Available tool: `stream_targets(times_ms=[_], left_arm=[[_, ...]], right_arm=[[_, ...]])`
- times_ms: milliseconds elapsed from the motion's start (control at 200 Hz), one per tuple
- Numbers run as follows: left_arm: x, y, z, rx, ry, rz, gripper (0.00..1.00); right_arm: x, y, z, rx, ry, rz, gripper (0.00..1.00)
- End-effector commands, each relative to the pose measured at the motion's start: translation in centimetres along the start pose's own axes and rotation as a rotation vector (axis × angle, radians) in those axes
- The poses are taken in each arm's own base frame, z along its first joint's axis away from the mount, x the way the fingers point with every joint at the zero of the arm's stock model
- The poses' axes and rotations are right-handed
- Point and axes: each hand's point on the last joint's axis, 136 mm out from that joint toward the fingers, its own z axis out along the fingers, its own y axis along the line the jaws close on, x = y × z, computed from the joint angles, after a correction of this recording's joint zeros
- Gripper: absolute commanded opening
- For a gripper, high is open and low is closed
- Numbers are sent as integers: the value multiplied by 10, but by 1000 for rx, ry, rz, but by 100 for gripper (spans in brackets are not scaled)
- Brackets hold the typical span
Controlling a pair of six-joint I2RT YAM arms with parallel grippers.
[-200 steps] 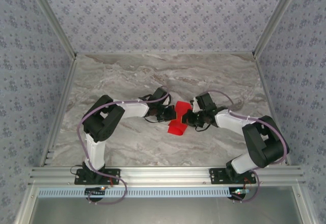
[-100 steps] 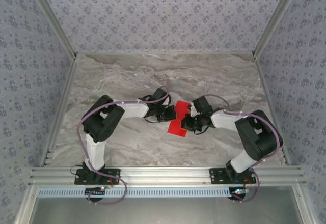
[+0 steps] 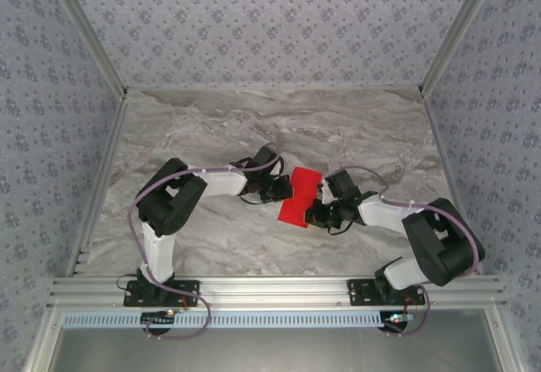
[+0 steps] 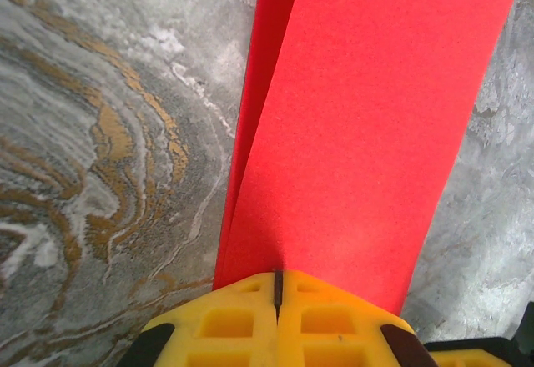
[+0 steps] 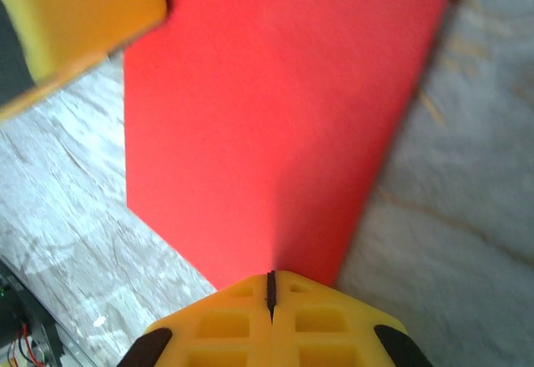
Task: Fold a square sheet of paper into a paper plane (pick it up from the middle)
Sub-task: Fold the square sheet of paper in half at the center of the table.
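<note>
Over the marbled surface [image 3: 211, 237], the folded red sheet of paper [image 3: 297, 196] is held, clamped by the left jaws while the shut right jaws slide over it.

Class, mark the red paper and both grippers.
red paper [image 3: 298, 199], top view, sheet's middle.
left gripper [image 4: 278, 279], left wrist view, fingertip seam.
right gripper [image 5: 270, 282], right wrist view, fingertip seam.

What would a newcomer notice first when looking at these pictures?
The bright red sheet of paper, folded double, stands out at the middle of the grey marbled table. From either side, the left arm's yellow fingers are shut on its edge and the right arm's shut yellow fingers press along it.
</note>
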Motion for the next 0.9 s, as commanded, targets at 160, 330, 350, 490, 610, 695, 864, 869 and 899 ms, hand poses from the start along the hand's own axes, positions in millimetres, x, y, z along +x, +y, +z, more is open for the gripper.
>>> stream_targets(times_ms=[160, 330, 350, 490, 610, 695, 864, 869, 899], left_arm=[[69, 128, 13, -436, 167, -129, 0], [69, 128, 14, -434, 167, -129, 0], [69, 128, 14, -435, 167, -131, 0], [69, 128, 13, -437, 167, -132, 0], [70, 128, 11, -439, 166, -135, 0], [70, 128, 12, -439, 164, -139, 0], [70, 128, 13, -438, 165, -136, 0], [70, 128, 12, -438, 164, -137, 0], [70, 128, 13, -440, 165, -135, 0]], right_arm=[[1, 0, -33, 91, -16, -6, 0], [-44, 36, -44, 38, -131, -66, 0], [-48, 38, -43, 34, -133, -67, 0], [-64, 46, -27, 11, -123, -75, 0], [-60, 43, -6, 9, -77, -76, 0], [-52, 37, 5, 17, -44, -72, 0], [-34, 29, 20, 20, 8, -72, 0], [-34, 29, 21, 20, 9, -72, 0], [-30, 27, 23, 25, 19, -72, 0]])
